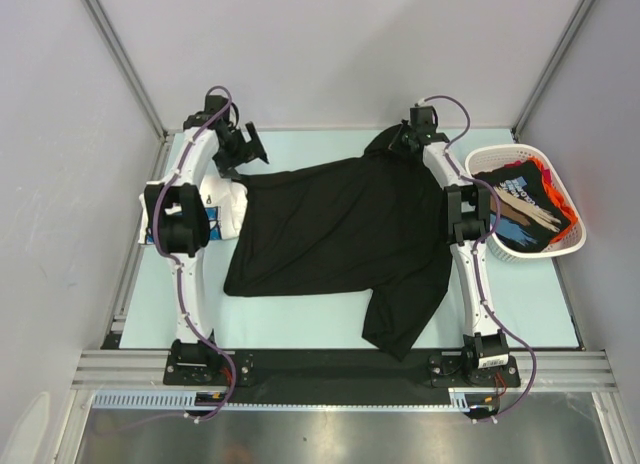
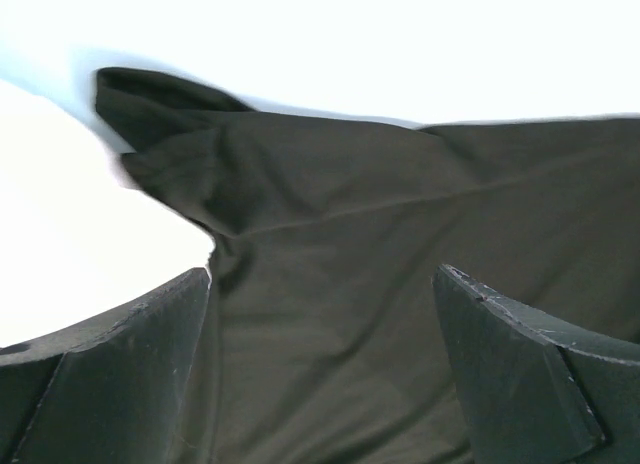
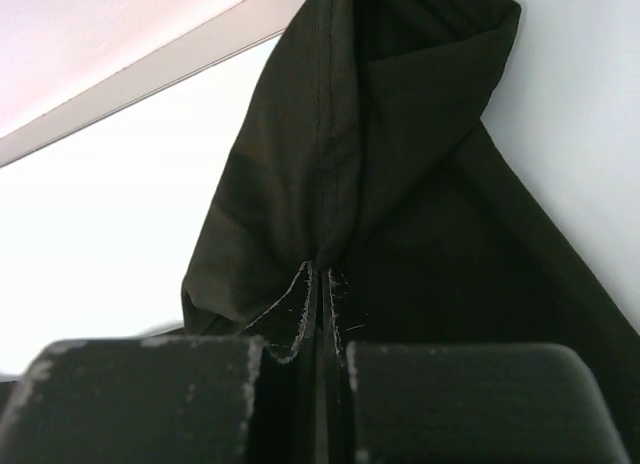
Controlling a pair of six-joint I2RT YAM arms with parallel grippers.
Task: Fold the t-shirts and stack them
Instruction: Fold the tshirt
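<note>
A large black t-shirt [image 1: 335, 224] lies spread across the pale table, one sleeve trailing toward the near edge. At the far right my right gripper [image 1: 400, 142] is shut on a bunched fold of the black t-shirt [image 3: 360, 164], the cloth pinched between its closed fingertips [image 3: 300, 314]. My left gripper [image 1: 250, 149] hovers open at the shirt's far left corner, the black t-shirt [image 2: 360, 284] showing between its wide-apart fingers [image 2: 140, 364]. A folded white printed t-shirt [image 1: 222, 206] lies under the left arm. More t-shirts [image 1: 520, 209] fill the basket.
A white slotted basket [image 1: 570, 239] stands at the table's right side, holding dark and orange printed shirts. Metal frame rails run along the left and right sides and the near edge [image 1: 340, 369]. Both arm bases sit at the near edge.
</note>
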